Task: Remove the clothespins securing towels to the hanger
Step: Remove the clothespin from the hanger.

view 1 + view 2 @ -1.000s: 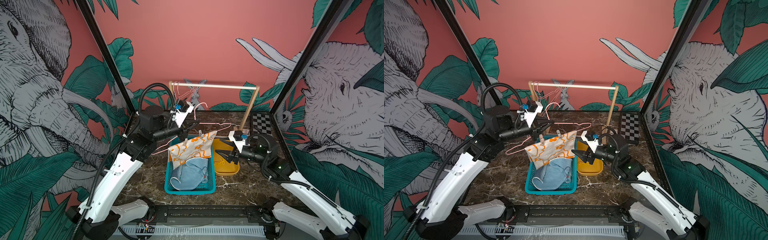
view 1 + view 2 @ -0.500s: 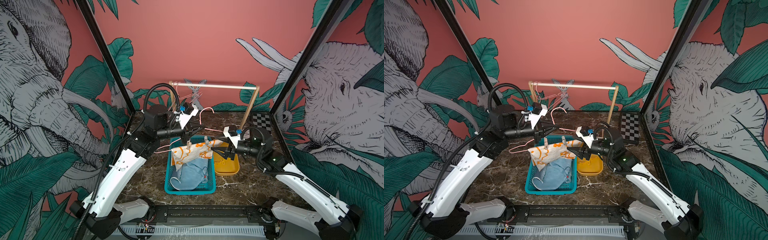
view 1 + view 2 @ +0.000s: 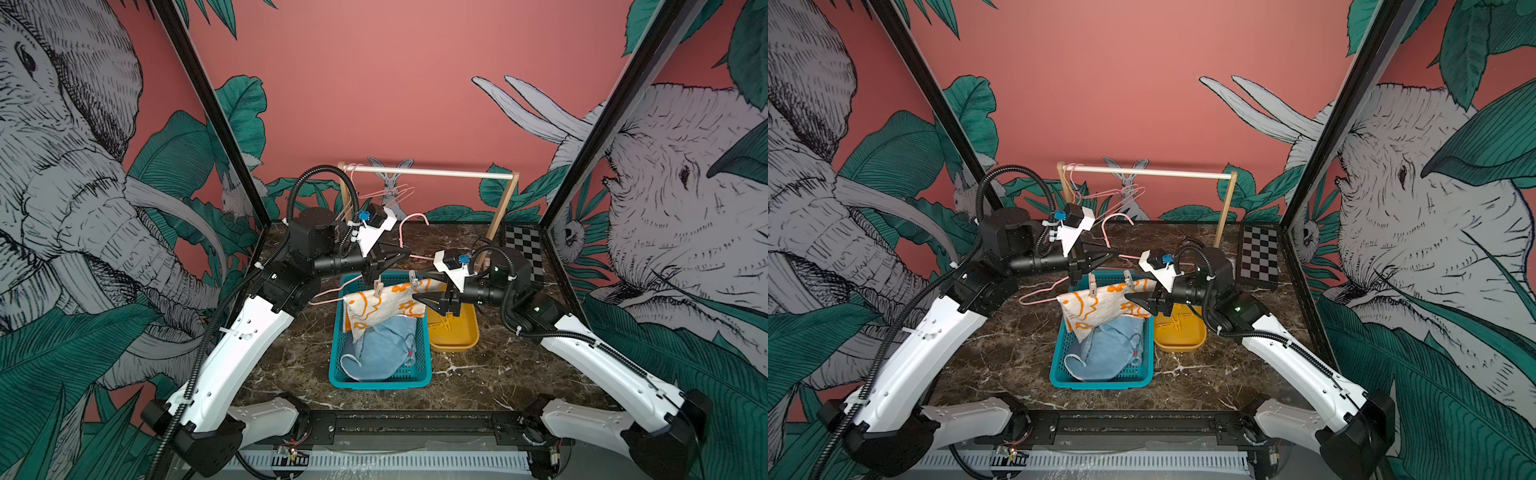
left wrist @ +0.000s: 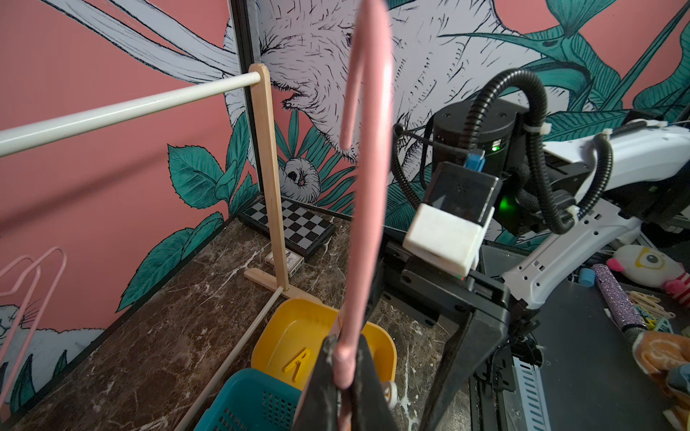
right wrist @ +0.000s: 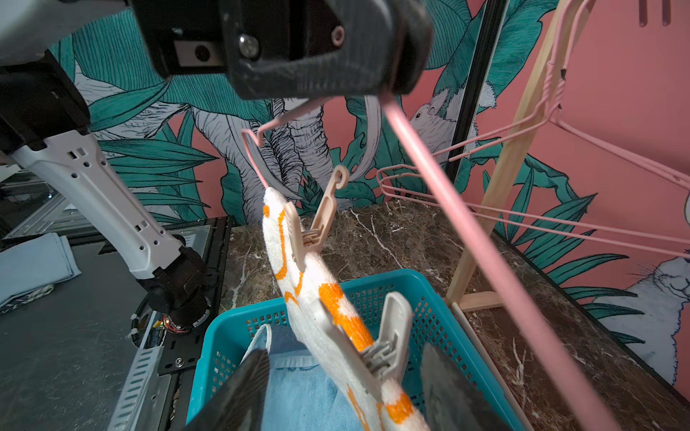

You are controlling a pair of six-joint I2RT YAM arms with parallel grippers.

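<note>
Right pincer (image 3: pixel 417 286) apart, nearer; beige clothespin (image 5: pixel 395 324) at its 9 o'clock, between tips, long axis 12-to-6. Left pincer (image 4: pixel 343 377) clamped on hanger (image 4: pixel 367 149).

Looped cloth towel (image 5: pixel 306 294), matt plastic clothespins (image 5: pixel 392 328), glossy tabletop (image 5: pixel 392 239), possibly coated-metal hanger (image 5: pixel 485 242)

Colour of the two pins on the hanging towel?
Pale beige-grey, both clothespins; clearest in the right wrist view.

surface: dark marble table (image 3: pixel 291 361) | centre: teal basket (image 3: pixel 380 381), yellow tray (image 3: pixel 461 332) | upper centre: wooden rack (image 3: pixel 432 172) | right of it: checkerboard (image 3: pixel 524 254)
</note>
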